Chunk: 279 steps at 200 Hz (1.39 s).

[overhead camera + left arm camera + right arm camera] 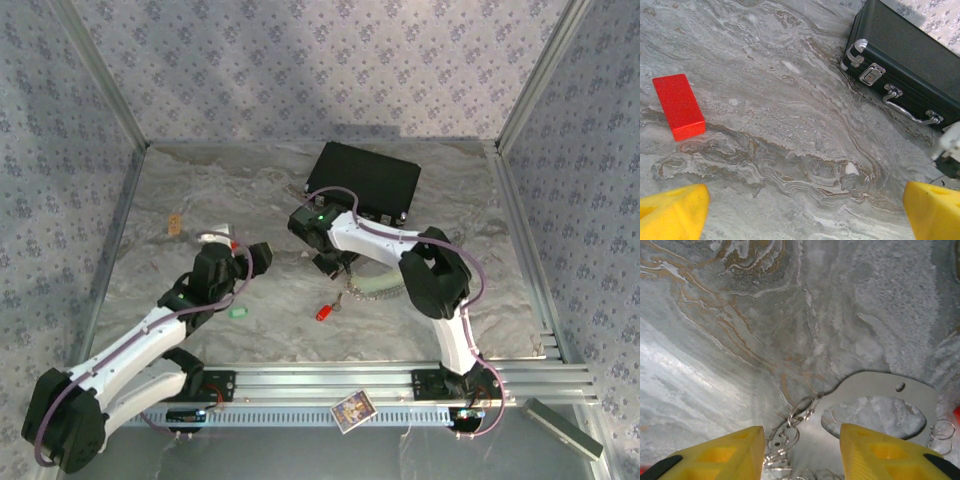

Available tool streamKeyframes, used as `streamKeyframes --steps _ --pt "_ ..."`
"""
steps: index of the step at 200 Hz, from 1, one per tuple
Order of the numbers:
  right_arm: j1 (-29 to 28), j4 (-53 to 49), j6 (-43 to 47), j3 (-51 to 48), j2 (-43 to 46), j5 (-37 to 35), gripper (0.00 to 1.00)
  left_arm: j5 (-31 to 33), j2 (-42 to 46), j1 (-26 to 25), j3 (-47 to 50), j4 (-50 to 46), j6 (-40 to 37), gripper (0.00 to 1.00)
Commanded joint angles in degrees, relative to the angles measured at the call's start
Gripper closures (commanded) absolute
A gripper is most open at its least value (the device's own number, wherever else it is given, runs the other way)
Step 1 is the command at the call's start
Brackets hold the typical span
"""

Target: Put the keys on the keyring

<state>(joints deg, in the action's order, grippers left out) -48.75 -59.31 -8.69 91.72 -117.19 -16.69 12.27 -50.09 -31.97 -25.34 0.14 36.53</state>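
Left gripper: jaws wide apart, empty. Right gripper: jaws part-open over keyring, nothing clamped. Red key at its 6 o'clock; green key 9 o'clock of red.

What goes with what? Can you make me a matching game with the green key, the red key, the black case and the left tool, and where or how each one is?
Things:
1. green key
2. red key
3. black case
4. left tool

Places or states:
A. at the far side of the table
B. wide open
C. close beside the left arm
D. near the table's middle

Pairs: 1-C, 2-D, 3-A, 4-B
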Motion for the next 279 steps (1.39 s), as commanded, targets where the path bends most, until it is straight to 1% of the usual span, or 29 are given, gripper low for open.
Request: streamKeyframes --steps 1,16,38,75,156,279 --pt "0.33 -2.45 -2.15 3.10 -1.35 0.47 0.64 1.20 1.58 -0.37 0.73 -1.27 0.25 0.02" --pt "0.60 -1.33 -4.96 3.07 -1.88 1.26 0.65 1.18 2.10 -0.33 0.83 -1.56 0.53 0.02" --pt "0.62 -1.45 -8.80 2.94 -2.68 -0.06 0.65 1.20 2.79 -0.37 1.09 -1.81 0.82 0.02" --pt "1.05 -1.55 -12.25 1.80 -2.96 -0.81 0.65 1.16 3.39 -0.34 1.17 -2.08 0.83 0.03" --pt "2.20 -1.31 -13.97 0.18 -4.10 -1.93 0.69 1.03 3.41 -0.34 1.26 -2.09 1.73 0.03" --pt "3.15 -1.25 -13.85 -1.48 -4.36 -2.44 0.77 0.82 2.24 -0.37 0.65 -1.64 2.04 0.03"
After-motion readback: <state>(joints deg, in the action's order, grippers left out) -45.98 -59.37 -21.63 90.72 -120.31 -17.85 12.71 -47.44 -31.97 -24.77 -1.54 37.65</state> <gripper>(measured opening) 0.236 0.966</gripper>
